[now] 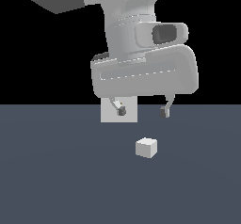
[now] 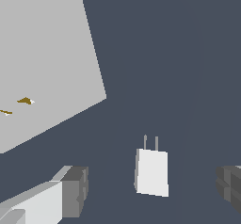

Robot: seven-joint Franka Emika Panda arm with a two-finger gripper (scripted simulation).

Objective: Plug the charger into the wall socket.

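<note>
Dark blue-grey floor (image 1: 56,180) is stretching out under your arm, with black background behind it. Your gripper (image 1: 142,111) is hovering above the floor with its fingers (image 1: 121,109) standing wide apart and nothing between them. You are looking at the charger (image 1: 146,148) lying on the floor just below the gripper, apart from both fingertips; in the wrist view the charger (image 2: 152,172) is sitting between the two fingers, its two thin prongs pointing away from the hand. Beyond the gripper, the wall socket (image 1: 129,112) is standing upright on the floor, partly hidden by one finger, well apart from the charger.
</note>
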